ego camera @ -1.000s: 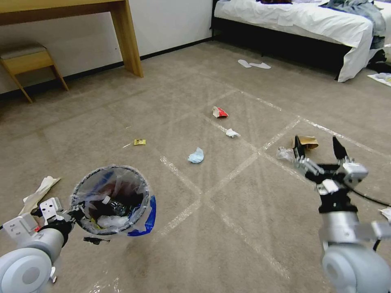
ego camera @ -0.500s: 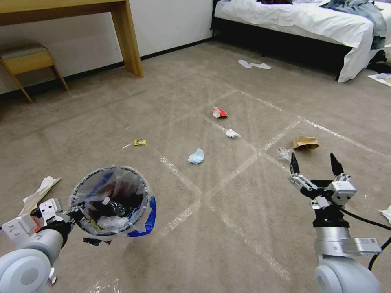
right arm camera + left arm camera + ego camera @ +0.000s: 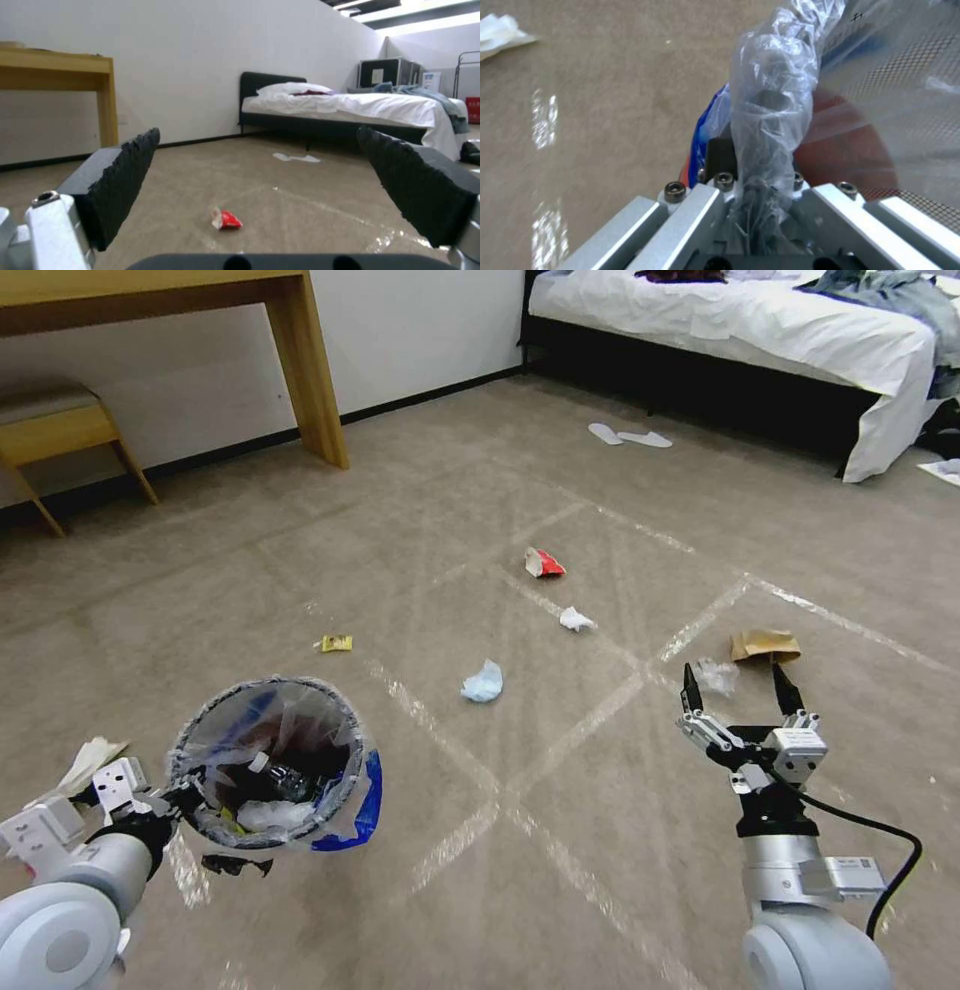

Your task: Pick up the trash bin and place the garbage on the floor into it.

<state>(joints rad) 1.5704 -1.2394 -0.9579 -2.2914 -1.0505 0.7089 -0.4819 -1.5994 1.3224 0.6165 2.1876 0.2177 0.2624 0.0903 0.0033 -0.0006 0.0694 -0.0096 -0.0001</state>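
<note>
My left gripper [image 3: 178, 792] is shut on the rim of the trash bin [image 3: 270, 682] and holds it above the floor [image 3: 600, 830] at the lower left. In the left wrist view, crinkled liner plastic [image 3: 775, 93] is bunched between its jaws, over the red body [image 3: 840, 150]. The bin holds some litter. My right gripper [image 3: 733, 685] is open, low at the right, just short of a clear wrapper [image 3: 716, 675] and a brown paper bag [image 3: 765, 645]. More garbage lies ahead: a blue mask [image 3: 483, 682], a white tissue [image 3: 575, 619], a red-white carton [image 3: 542, 563] [image 3: 226, 219] and a yellow wrapper [image 3: 336, 643].
White paper [image 3: 85, 760] lies beside my left arm. A pair of white slippers [image 3: 628, 435] lies before the bed [image 3: 760, 320] at the back right. A wooden desk leg [image 3: 315, 370] and a stool [image 3: 50, 430] stand at the back left. Shiny tape strips cross the carpet.
My right gripper has dropped lower and drawn back from over the paper bag, staying open. The whole view has shifted a little. The left gripper keeps its hold on the bin.
</note>
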